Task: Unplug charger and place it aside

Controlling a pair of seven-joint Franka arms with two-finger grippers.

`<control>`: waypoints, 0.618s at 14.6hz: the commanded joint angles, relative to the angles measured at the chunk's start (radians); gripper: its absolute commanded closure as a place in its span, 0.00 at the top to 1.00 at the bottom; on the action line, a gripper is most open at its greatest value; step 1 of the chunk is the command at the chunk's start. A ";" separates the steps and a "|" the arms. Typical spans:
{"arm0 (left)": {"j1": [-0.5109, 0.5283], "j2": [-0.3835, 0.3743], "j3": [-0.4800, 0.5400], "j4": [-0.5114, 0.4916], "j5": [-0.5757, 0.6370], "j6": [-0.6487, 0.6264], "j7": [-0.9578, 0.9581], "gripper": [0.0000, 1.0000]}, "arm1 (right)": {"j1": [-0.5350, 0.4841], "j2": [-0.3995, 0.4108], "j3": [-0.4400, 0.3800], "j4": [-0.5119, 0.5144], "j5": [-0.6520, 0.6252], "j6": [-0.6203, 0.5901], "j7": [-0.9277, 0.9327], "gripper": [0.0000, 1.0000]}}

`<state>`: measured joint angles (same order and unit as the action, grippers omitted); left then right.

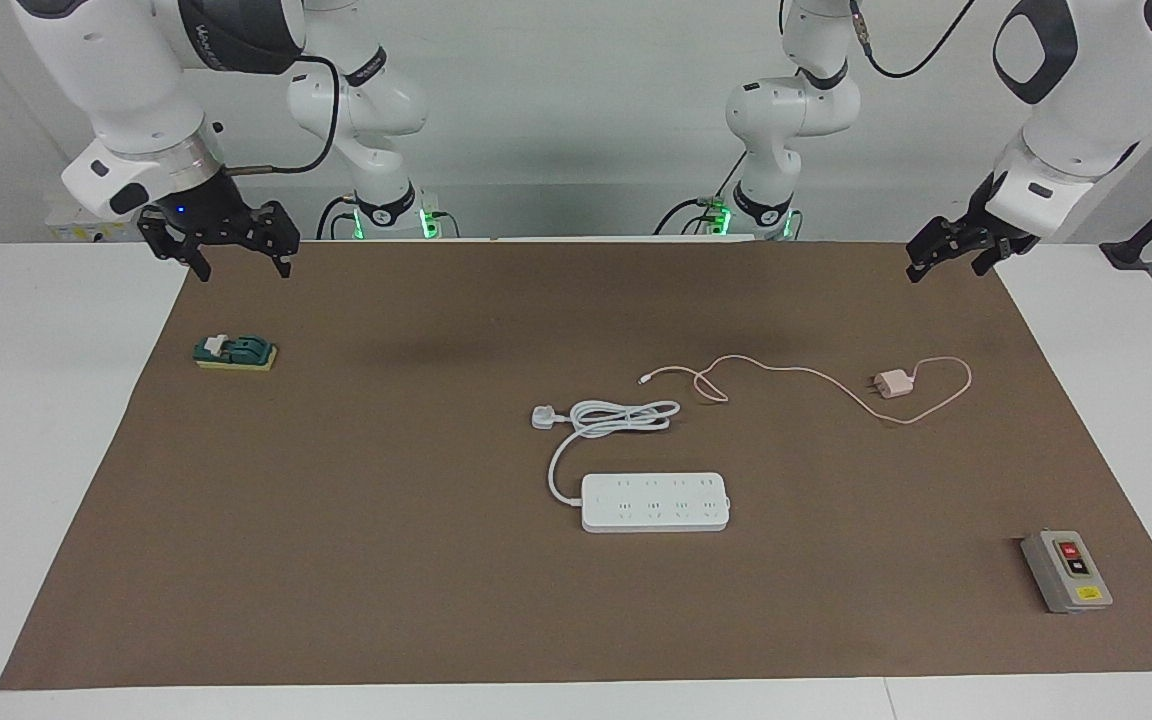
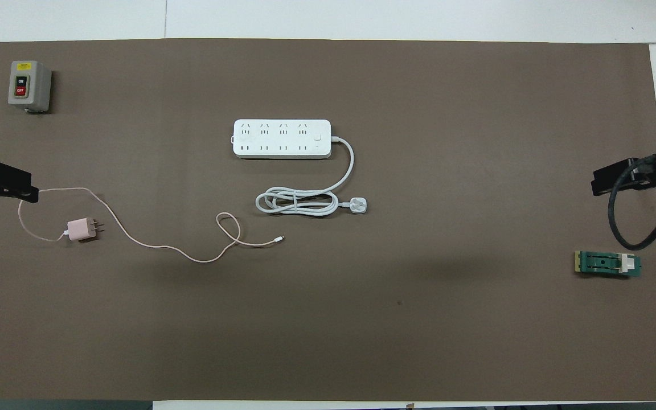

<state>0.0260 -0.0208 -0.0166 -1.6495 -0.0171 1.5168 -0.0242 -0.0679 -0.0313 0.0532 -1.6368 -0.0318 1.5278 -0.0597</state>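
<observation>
On the big brown paper mat [image 1: 336,560], the long white plastic power strip [image 1: 655,501] has bare sockets, nothing plugged in. The small pale pink cube charger [image 1: 895,383] lies on its side nearer the robots, toward the left arm's end, prongs free and thin pink cable looped loosely. Looks already unplugged and set aside to me. Left gripper [image 1: 955,256] waits over the mat's edge, jaws spread; right gripper [image 1: 232,253] hangs released too. No containers here.
</observation>
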 commanded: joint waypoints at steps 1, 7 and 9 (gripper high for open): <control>-0.021 0.045 0.014 0.046 0.023 -0.023 0.023 1.00 | -0.032 -0.018 0.017 -0.026 -0.016 -0.005 0.038 1.00; -0.038 0.051 0.009 0.065 0.019 -0.007 0.024 1.00 | -0.021 -0.019 0.017 -0.018 -0.013 -0.003 0.038 1.00; -0.038 0.055 0.010 0.070 0.016 -0.006 0.024 1.00 | -0.020 -0.021 0.019 -0.020 -0.008 -0.003 0.038 1.00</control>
<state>0.0012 0.0197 -0.0178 -1.6070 -0.0170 1.5169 -0.0140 -0.0816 -0.0333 0.0599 -1.6438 -0.0319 1.5278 -0.0390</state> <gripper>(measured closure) 0.000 0.000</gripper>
